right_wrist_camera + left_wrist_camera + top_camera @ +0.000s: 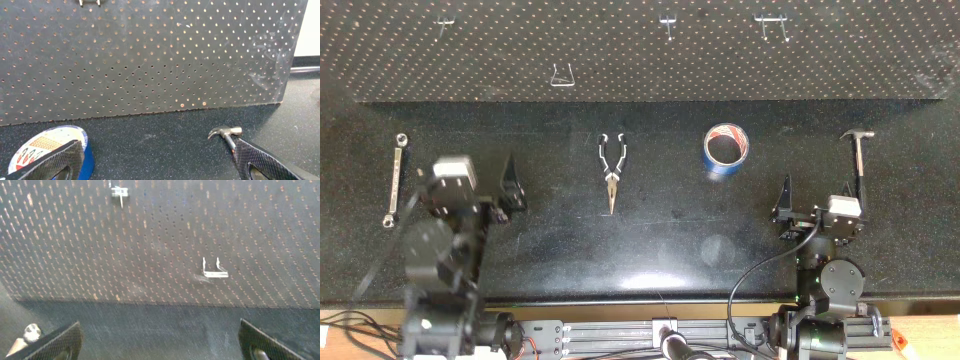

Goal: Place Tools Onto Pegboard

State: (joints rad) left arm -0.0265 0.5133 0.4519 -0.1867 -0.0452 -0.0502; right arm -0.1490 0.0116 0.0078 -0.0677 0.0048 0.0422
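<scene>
No text, number or sign can be read anywhere. The tape roll [44,144] has a printed inner face with coloured marks, but the print is too small to make out.

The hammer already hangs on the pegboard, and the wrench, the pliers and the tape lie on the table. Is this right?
No. The hammer lies on the table too, not on the pegboard, as the top view shows. The wrench, the pliers and the tape do lie on the table.
</scene>
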